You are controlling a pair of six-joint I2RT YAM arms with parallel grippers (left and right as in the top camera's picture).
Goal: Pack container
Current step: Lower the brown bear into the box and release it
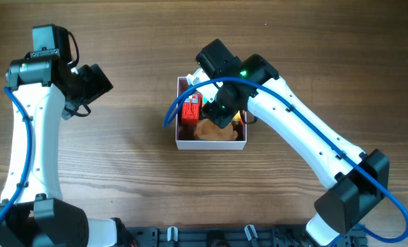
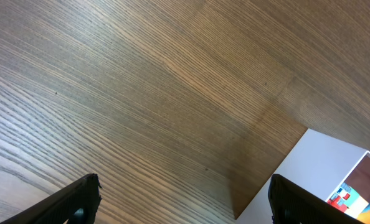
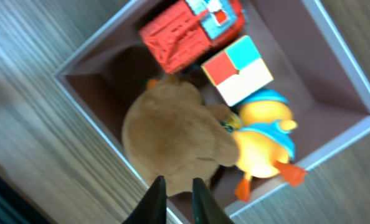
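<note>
The container (image 1: 211, 145) is a square white-walled box with a dusty pink inside at the table's middle. It holds a red block toy (image 3: 185, 34), a coloured cube (image 3: 238, 68), a yellow duck (image 3: 263, 146) and a brown plush (image 3: 172, 137). My right gripper (image 3: 175, 186) hovers over the container (image 3: 341, 50). Its fingers are nearly together, with the tips at the plush's near edge. In the overhead view the right gripper (image 1: 221, 113) covers part of the box. My left gripper (image 1: 104, 81) is open and empty, left of the box. The left wrist view shows the left gripper (image 2: 185, 199) over bare wood, with the box's white wall (image 2: 316, 162) at lower right.
The wood table (image 1: 121, 165) spreads round the box. Both arm bases stand at the near edge, and a black rail (image 1: 211, 237) runs along it.
</note>
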